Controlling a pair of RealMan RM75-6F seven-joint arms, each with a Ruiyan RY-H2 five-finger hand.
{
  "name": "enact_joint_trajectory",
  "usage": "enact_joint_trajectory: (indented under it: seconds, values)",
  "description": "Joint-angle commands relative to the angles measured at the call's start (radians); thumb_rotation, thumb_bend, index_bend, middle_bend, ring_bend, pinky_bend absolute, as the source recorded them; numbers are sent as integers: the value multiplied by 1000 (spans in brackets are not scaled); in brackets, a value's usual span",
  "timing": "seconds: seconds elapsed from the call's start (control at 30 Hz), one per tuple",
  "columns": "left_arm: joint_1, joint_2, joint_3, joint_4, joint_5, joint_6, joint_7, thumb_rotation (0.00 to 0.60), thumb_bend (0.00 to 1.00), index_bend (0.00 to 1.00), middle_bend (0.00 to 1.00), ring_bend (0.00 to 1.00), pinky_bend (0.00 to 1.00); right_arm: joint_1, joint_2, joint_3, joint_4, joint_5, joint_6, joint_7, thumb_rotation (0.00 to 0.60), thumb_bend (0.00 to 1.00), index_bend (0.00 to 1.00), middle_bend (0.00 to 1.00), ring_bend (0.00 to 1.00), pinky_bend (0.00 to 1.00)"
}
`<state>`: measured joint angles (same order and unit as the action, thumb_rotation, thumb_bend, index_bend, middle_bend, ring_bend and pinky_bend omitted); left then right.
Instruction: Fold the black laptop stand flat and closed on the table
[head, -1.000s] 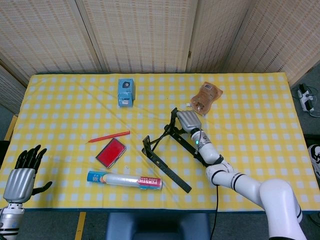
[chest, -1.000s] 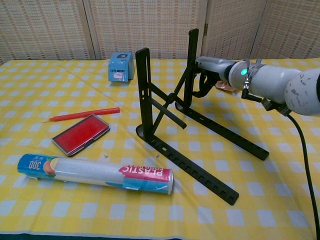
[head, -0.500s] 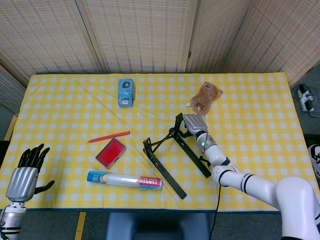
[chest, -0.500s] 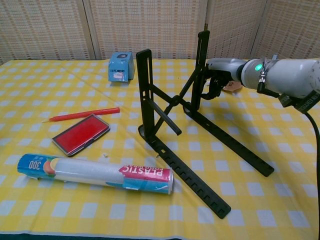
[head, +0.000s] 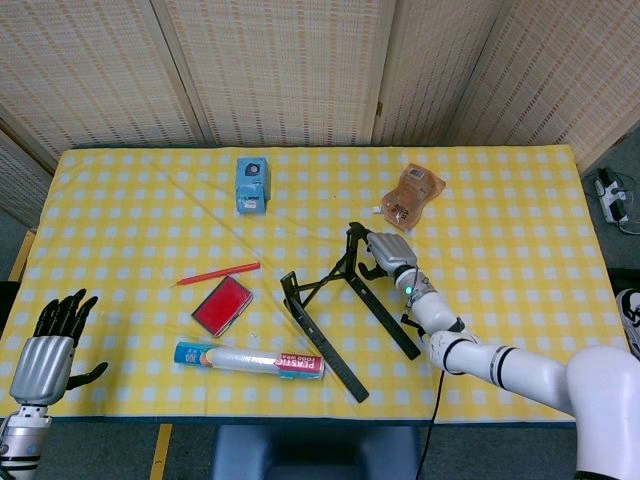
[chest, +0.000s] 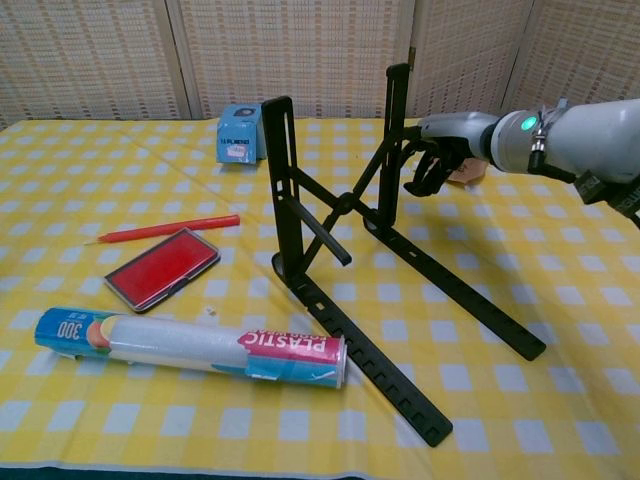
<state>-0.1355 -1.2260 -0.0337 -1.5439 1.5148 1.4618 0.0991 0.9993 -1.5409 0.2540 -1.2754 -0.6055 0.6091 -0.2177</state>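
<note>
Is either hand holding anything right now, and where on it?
Nothing is clearly held. The right hand has its fingers curled beside the rear upright of the black laptop stand; contact cannot be told. The left hand is open, over the table's front left corner.

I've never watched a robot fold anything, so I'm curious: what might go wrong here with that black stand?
The right hand sits at only one upright of the laptop stand, so a push might slide or tip the whole stand rather than fold it. The left hand is far off at the table's edge and not steadying it. The plastic wrap roll lies against the near rail and could get shoved.
</note>
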Motion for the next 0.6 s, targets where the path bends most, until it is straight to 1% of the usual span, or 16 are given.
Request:
enact_joint_trajectory:
  seconds: [0.03, 0.1, 0.17, 0.27, 0.3, 0.43, 0.5, 0.6]
  values:
    - [-3, -1, -1, -1, 5, 1, 0, 600, 181, 0, 0, 0, 0, -53, 51, 11, -65, -89, 23, 66, 600, 529, 0, 37, 150, 230]
    - [-5, 0, -2, -4, 9, 2, 1, 600, 181, 0, 0, 0, 0, -93, 91, 18, -114, -161, 51, 113, 600, 529, 0, 3, 111, 194]
    - [-7, 1, -4, -7, 12, 3, 2, 600, 180, 0, 0, 0, 0, -128, 120, 24, -152, -225, 89, 149, 600, 529, 0, 0, 93, 170]
    - [-8, 3, -4, -11, 14, 4, 6, 600, 182, 0, 0, 0, 0, -189, 181, 23, -227, -345, 161, 205, 600, 529, 0, 9, 89, 164]
    - [-9, 3, -4, -13, 14, 4, 8, 600, 182, 0, 0, 0, 0, -209, 201, 21, -251, -383, 188, 220, 600, 528, 0, 37, 105, 171]
    - [-15, 3, -6, -21, 13, -4, 15, 600, 181, 0, 0, 0, 0, -302, 300, -5, -375, -548, 305, 287, 600, 529, 20, 152, 192, 245]
    - [-18, 4, -7, -25, 16, -5, 20, 600, 181, 0, 0, 0, 0, -337, 353, -22, -434, -599, 332, 318, 600, 529, 78, 201, 238, 306]
    - [-23, 6, -9, -32, 18, -7, 27, 600, 181, 0, 0, 0, 0, -376, 448, -53, -519, -664, 329, 371, 600, 529, 169, 229, 288, 368]
